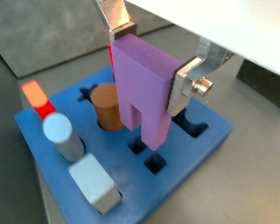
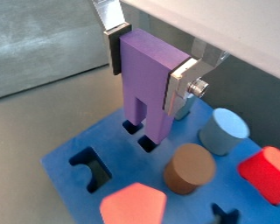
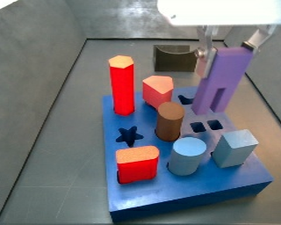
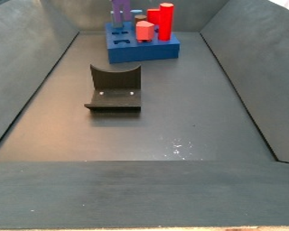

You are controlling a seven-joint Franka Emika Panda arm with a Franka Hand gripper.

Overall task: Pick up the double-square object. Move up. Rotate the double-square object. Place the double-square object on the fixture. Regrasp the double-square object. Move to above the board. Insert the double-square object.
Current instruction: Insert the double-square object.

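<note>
My gripper (image 1: 154,61) is shut on the purple double-square object (image 1: 149,92) and holds it upright by its upper end, as both wrist views show (image 2: 149,68). The block (image 2: 149,87) hangs over the blue board (image 2: 119,166). Its two-legged lower end is at a pair of square holes (image 2: 139,133); I cannot tell whether it is in them. In a side view the block (image 3: 221,79) stands at the board's (image 3: 190,189) far right part. The dark fixture (image 3: 172,58) stands empty behind the board, and apart from it in the other side view (image 4: 115,90).
Standing in the board are a tall red hexagonal prism (image 3: 123,85), a brown cylinder (image 3: 169,121), a pale blue cylinder (image 3: 188,156), a pale blue cube (image 3: 237,147) and two low red pieces (image 3: 138,164). A star hole (image 3: 129,135) is open. Grey walls enclose the floor.
</note>
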